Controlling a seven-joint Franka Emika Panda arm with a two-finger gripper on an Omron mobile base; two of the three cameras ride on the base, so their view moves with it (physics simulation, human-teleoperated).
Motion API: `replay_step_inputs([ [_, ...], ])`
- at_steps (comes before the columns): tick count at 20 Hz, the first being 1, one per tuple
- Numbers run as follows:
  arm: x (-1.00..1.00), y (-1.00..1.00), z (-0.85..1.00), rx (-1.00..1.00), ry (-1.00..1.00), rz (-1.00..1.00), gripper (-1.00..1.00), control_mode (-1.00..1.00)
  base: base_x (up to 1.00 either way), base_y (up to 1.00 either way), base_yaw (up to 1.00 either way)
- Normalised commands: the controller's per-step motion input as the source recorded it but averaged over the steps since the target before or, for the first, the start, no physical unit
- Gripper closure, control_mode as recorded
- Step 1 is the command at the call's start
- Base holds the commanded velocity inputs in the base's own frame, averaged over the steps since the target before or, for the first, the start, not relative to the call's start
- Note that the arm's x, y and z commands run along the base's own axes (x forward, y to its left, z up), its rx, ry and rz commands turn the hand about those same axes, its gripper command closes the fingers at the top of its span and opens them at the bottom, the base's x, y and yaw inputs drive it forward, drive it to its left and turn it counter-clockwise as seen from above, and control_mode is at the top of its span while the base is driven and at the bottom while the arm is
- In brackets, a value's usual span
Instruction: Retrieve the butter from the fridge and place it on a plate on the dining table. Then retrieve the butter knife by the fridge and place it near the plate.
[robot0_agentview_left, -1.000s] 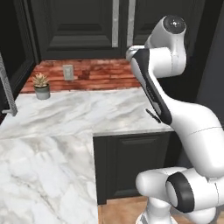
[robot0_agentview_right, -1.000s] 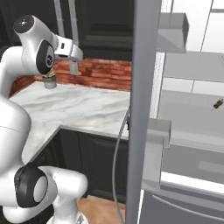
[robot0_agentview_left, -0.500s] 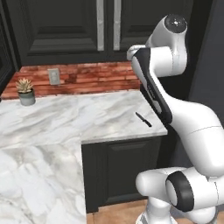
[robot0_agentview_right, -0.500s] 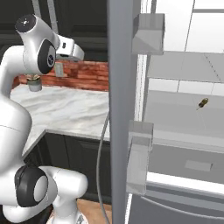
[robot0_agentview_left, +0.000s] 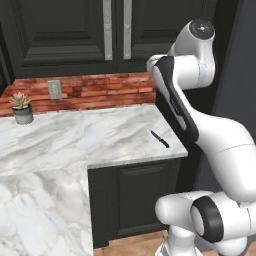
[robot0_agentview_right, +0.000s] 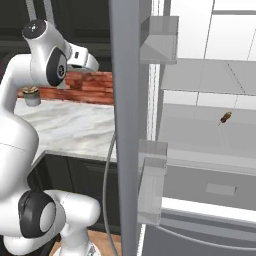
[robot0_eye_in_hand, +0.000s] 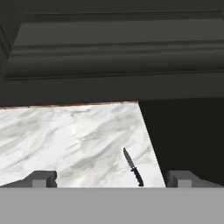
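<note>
The butter knife (robot0_agentview_left: 160, 138) (robot0_eye_in_hand: 133, 166), black-handled with a thin dark blade, lies near the right end of the marble counter (robot0_agentview_left: 100, 135), close to its front edge. In the hand view my gripper (robot0_eye_in_hand: 111, 179) is open and empty, hovering above and in front of the knife; its fingertips (robot0_eye_in_hand: 41, 178) stand wide apart. The fridge (robot0_agentview_right: 125, 125) stands open, its grey door edge close to the camera and its white interior to the right. A small tan-brown thing, apparently the butter (robot0_agentview_right: 225, 117), lies on a middle shelf. The plate and the dining table are out of view.
Red brick backsplash (robot0_agentview_left: 100, 92) and dark cabinets (robot0_agentview_left: 115, 35) back the counter. A potted plant (robot0_agentview_left: 21, 107) and a wall outlet (robot0_agentview_left: 54, 89) stand at the far left. The marble top runs on toward the lower left. Door bins (robot0_agentview_right: 150, 185) jut from the fridge door.
The whole scene has slid left in both base views: the base has moved, not the things. The knife has stayed in the left base view. The gripper stays open.
</note>
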Motion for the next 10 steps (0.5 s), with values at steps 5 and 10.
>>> replay_step_inputs([
  [5,0.00,-0.01,-0.82,0.00,0.19,0.00,-1.00,-1.00,0.00,0.00,0.00],
  [10,0.00,-0.05,-1.00,-0.06,0.44,0.00,-1.00,-1.00,0.00,0.00,0.00],
])
